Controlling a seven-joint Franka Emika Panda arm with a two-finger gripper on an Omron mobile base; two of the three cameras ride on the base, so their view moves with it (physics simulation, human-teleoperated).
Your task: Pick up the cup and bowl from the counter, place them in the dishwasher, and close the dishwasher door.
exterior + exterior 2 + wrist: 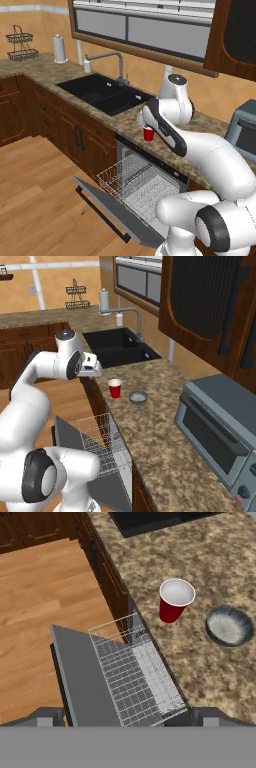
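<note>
— Cup (pixel 175 601) first: where does it stand?
— Upright on the brown speckled table (pixel 165 436), near the front edge, just above the open dishwasher (pixel 150 172). It is red outside, white inside, and it holds nothing that I can see.

— And the bowl (pixel 229 626)?
— Beside the cup on the same table, a little farther from the edge, apart from it and not touching. In the right base view the bowl (pixel 138 397) lies to the right of the cup (pixel 115 388), between it and the grey toaster oven (pixel 220 431).

— Dishwasher door (pixel 82 677)?
— Dropped down and open, with the white wire rack (pixel 135 182) pulled out over it. The rack looks bare.

— What of the jaws?
— The gripper (pixel 95 367) hovers above the table edge, to the left of the cup and higher than it. The jaws stand spread wide and hold nothing; the hand view looks down on cup, bowl and rack together.

— Anything else near?
— The dark double sink (pixel 107 92) with its tap lies farther along the table, beyond the cup.
</note>
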